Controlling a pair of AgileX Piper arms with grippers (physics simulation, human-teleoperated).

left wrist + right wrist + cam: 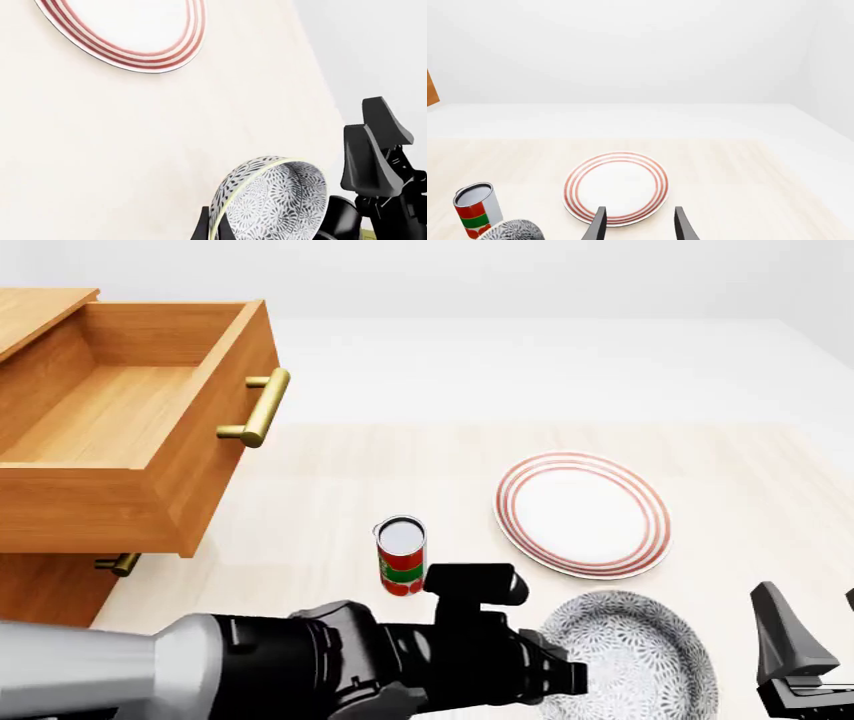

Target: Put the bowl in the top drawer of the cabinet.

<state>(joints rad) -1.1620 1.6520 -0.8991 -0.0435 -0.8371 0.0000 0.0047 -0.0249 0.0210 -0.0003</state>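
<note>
Left wrist view: left tool (217, 231) clenched on the bowl (273, 200) at its rim, one finger inside, one outside; plate (127, 30) beyond on the worktop (100, 150).

Front view: bowl (627, 655) at the near edge, right of the can (400, 555), well apart from the top drawer (127, 430), pulled open from the cabinet (40, 580). Risk, judged: thin rim pinch could slip or tilt on lifting; could clip the can en route.

Right wrist view: right tool (637, 225) released, empty, above the plate's near edge.
</note>
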